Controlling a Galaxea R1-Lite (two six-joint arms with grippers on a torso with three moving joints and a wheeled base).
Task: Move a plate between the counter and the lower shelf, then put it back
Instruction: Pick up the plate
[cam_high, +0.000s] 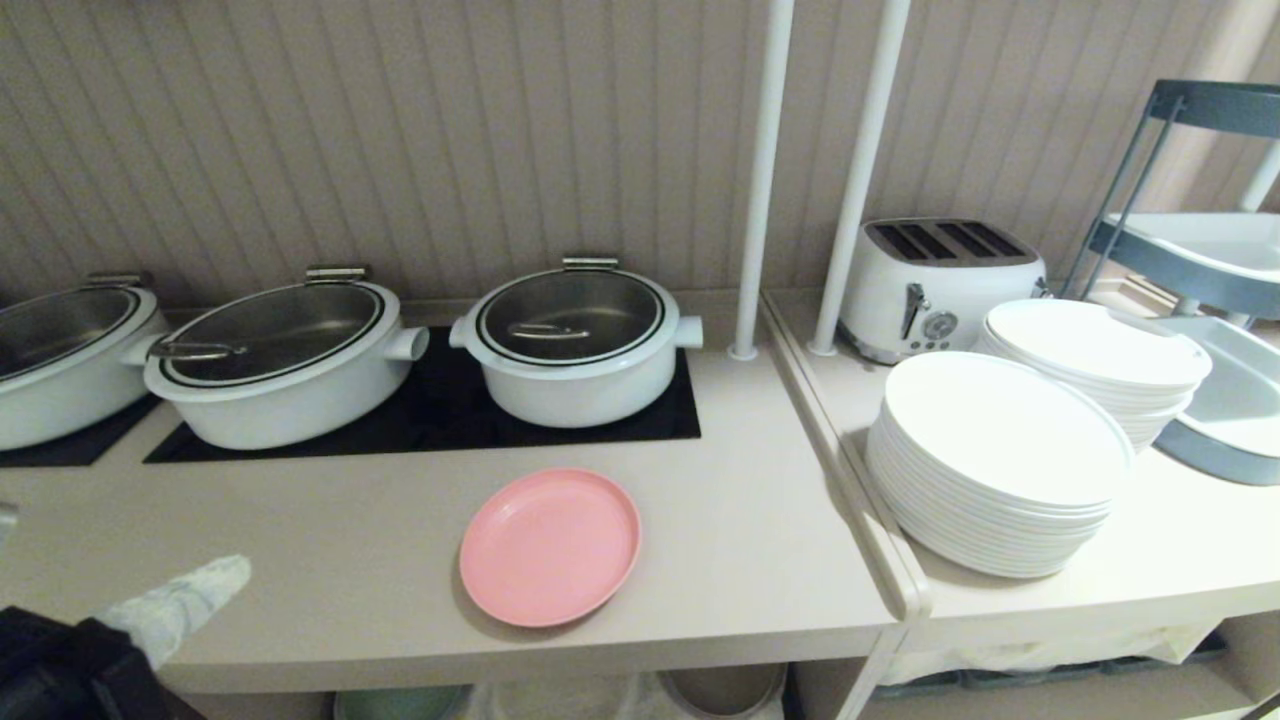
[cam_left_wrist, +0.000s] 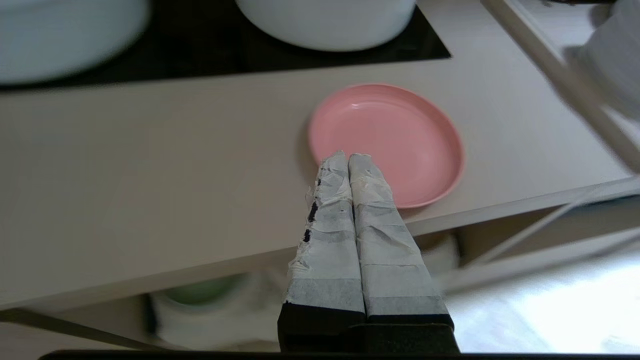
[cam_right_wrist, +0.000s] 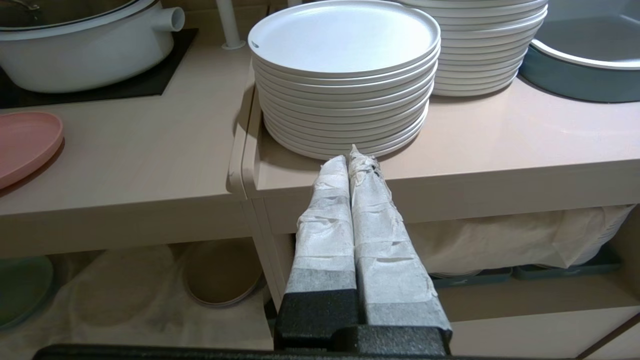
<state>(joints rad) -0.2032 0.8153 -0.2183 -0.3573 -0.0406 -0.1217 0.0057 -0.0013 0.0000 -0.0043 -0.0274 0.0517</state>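
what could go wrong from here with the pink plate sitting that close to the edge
1. The pink plate lies flat near the counter front edge; a sideways nudge from the shut left claw could push it off.
2. With its fingers together, the left claw cannot take the shallow rim until it opens; pressing down may tip the plate.
3. A wide swing right risks hitting the stack of white plates.

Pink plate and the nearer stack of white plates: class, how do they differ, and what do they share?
The pink plate is smaller and lies alone; the white plates are larger and stacked. The pink plate sits on the hob counter, the white plates on the adjoining worktop. Both are round with shallow rims.
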